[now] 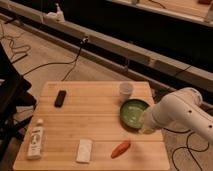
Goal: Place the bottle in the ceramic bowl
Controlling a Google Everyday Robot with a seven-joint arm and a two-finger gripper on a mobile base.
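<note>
Wooden table (100,127): everything sits on it.
Gripper (147,126): by the right rim of the ceramic bowl (132,113); wide or pinched, I cannot tell.
Bottle (35,139): far off to the gripper's left, well apart, near the table's edge.

The one view looks down from high above the near edge of the table (100,127), facing across it toward the far edge, with the floor (45,57) and a long rail (115,47) beyond. It stands far enough back to take in nearly the whole tabletop. The arm (182,112) comes in from the right edge. Its claw (147,128) is up over the right rim of the ceramic bowl (133,113) and largely hidden.
</note>
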